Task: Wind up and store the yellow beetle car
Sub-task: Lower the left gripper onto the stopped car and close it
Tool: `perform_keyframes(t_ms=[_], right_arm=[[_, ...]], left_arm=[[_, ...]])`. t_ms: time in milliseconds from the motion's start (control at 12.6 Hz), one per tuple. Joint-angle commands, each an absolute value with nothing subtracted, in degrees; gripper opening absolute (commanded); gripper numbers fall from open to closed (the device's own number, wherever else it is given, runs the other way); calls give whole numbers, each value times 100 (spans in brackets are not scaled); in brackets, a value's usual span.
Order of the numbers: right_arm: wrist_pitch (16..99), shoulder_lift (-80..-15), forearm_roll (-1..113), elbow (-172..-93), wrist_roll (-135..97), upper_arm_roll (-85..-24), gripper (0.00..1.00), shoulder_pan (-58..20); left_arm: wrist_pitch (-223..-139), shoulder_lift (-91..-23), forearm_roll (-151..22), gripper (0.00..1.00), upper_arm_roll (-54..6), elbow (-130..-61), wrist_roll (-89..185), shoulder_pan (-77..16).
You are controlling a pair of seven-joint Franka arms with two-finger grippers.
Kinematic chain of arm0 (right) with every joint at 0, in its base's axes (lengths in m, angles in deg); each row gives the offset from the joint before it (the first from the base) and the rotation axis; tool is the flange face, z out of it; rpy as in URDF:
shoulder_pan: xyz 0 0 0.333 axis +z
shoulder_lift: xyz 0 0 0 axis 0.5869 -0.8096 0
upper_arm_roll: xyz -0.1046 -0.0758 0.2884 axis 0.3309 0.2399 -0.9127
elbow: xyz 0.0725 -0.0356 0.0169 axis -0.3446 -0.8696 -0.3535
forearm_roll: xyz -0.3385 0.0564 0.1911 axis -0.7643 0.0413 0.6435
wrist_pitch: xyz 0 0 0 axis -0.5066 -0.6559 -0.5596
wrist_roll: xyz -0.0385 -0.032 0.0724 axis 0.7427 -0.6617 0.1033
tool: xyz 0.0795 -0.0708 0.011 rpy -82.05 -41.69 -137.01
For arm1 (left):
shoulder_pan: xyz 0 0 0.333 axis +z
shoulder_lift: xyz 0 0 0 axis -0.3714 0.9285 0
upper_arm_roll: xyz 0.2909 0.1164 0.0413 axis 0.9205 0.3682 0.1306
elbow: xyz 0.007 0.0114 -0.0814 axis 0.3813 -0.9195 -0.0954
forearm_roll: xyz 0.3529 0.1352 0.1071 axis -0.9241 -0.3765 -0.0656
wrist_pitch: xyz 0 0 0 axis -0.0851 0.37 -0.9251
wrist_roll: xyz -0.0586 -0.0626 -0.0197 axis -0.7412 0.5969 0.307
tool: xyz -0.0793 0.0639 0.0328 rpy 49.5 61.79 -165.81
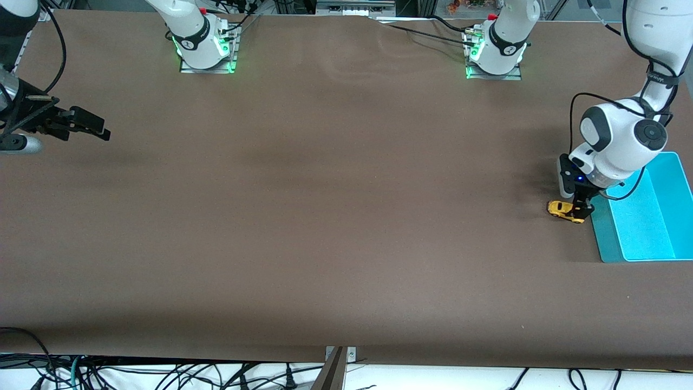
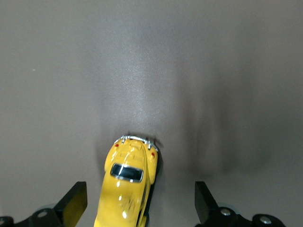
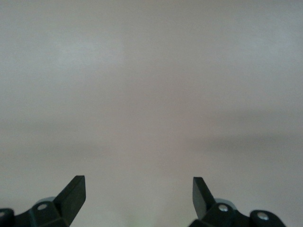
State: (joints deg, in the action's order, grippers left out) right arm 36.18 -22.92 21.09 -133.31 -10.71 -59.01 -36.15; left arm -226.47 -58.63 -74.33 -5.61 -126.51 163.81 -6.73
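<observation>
The yellow beetle car (image 1: 563, 210) stands on the brown table beside the cyan bin (image 1: 679, 179), at the left arm's end. My left gripper (image 1: 580, 212) is low over the car, open, one finger on each side of it with a gap to each. In the left wrist view the car (image 2: 127, 184) lies between the two fingertips (image 2: 75, 201), closer to one, its rear window and chrome bumper showing. My right gripper (image 1: 89, 125) waits open and empty over the table's edge at the right arm's end; its wrist view shows only bare table between its fingers (image 3: 75, 191).
The cyan bin is open-topped, with nothing seen in it, and sits by the table's edge under the left arm's wrist. The brown table (image 1: 335, 216) stretches bare between the two arms. Cables hang along the table's front edge (image 1: 162, 374).
</observation>
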Motion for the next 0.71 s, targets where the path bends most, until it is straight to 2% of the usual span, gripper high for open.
perform_keyframes(t_ms=[0,158,238,396,634], right_arm=[[3515,-2315,1745,-13091,-562,-5900,100,-3444],[3472,-2420,1832,-12854,-571,-5743,100,-3462],[3437,-2412,1859,-12739,-536,-5751,100,-3453],[3034,-2430,2095,-12668,-553,-5716,100,-3488],[3215,-2500,2219,-12659,-536,-5829,100,-3690]], left_arm=[[-22728,-5762,-7269,100,-605,-12544,16532,-660],[-22736,-5718,-7269,100,-605,-12508,16524,-660],[-22736,-5718,-7269,91,-605,-12500,16532,-660],[-22728,-5727,-7260,59,-605,-12465,16515,-660],[-22728,-5727,-7260,39,-605,-12464,16515,-668]])
